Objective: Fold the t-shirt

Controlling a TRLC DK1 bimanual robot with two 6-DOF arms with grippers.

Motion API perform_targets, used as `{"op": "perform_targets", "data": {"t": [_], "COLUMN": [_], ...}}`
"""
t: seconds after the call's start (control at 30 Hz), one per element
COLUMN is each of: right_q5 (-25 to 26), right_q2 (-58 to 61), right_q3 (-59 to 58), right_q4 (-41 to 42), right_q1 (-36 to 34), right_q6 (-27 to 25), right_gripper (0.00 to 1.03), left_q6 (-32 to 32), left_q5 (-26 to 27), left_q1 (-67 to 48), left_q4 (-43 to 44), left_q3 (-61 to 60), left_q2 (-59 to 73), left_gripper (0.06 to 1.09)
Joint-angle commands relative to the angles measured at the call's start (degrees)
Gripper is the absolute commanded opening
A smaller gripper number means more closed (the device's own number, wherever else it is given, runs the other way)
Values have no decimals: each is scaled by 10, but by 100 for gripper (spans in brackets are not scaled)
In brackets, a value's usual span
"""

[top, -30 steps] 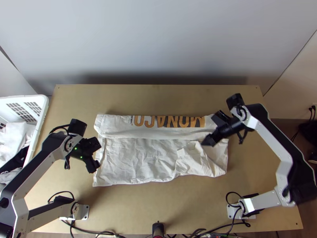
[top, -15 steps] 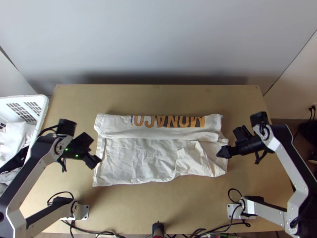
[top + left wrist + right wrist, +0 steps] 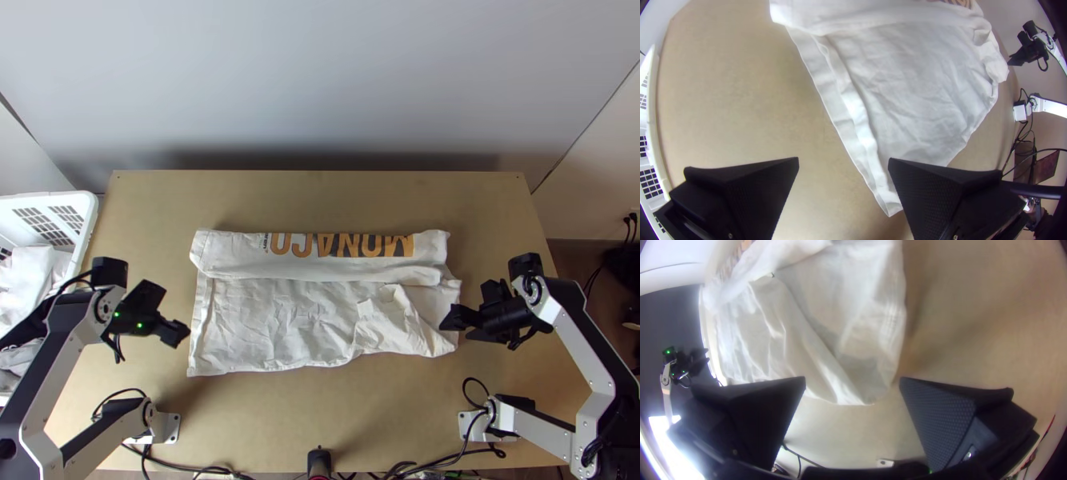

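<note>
The white t-shirt [image 3: 272, 320] lies wide across the table, its far part turned over in a long band bearing orange lettering. Near its right end a loose flap lies wrinkled on top. My left gripper [image 3: 178, 310] is just left of the shirt's left edge, holding nothing; in the left wrist view the same gripper [image 3: 843, 162] stands open beside the hem of the shirt [image 3: 915, 89]. Over the shirt's right edge is my right gripper [image 3: 458, 326], and in the right wrist view this gripper [image 3: 852, 381] has its fingers wide apart, the cloth [image 3: 818, 329] lying beyond them.
A white basket [image 3: 90, 220] holding cloth stands at the table's left edge. Bare wood of the table [image 3: 320, 200] stretches behind the shirt. Cables and a small black device [image 3: 318, 462] lie along the near edge.
My right gripper has moved off the folded band toward the near right. My left gripper has shifted left, away from the shirt's edge. The shirt lies as before.
</note>
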Motion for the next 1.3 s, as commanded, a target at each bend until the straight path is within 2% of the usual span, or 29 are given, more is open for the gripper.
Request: {"op": "perform_targets", "data": {"t": [0.0,0.13,0.23,0.37,0.53,0.73,1.0,1.1,1.13,1.17,1.2,1.23,1.27], "right_q5": [-11,-17,-17,-17,-23,-34,-58,-58,-57,-57,-55,-52,-47], "right_q2": [-1,-2,-4,-5,2,5,55,55,53,49,40,20,4], "right_q3": [-30,-38,-40,-41,-46,-51,-44,-46,-47,-47,-46,-49,-53], "right_q4": [3,5,6,6,9,18,33,33,34,38,45,66,92], "right_q1": [-2,-1,-4,-7,-2,49,99,100,99,99,95,87,86], "right_q6": [28,33,35,38,48,58,58,58,58,58,58,64,77], "right_gripper": [98,98,98,98,98,98,98,92,88,80,65,40,12], "left_q6": [-4,-29,-38,-43,-25,-27,-34,-34,-33,-33,-33,-35,-39], "left_q5": [24,101,128,127,101,101,117,121,121,121,121,121,120], "left_q1": [-16,-16,-10,3,8,-9,-41,-42,-41,-39,-36,-32,-32], "left_q4": [-17,-14,-7,4,29,79,90,90,91,93,99,113,125], "left_q3": [-27,-38,-48,-52,-69,-80,-79,-80,-80,-83,-87,-90,-95], "left_q2": [20,61,80,93,132,158,153,149,148,146,140,130,119], "left_gripper": [104,104,104,104,104,104,101,89,80,65,41,19,9]}}
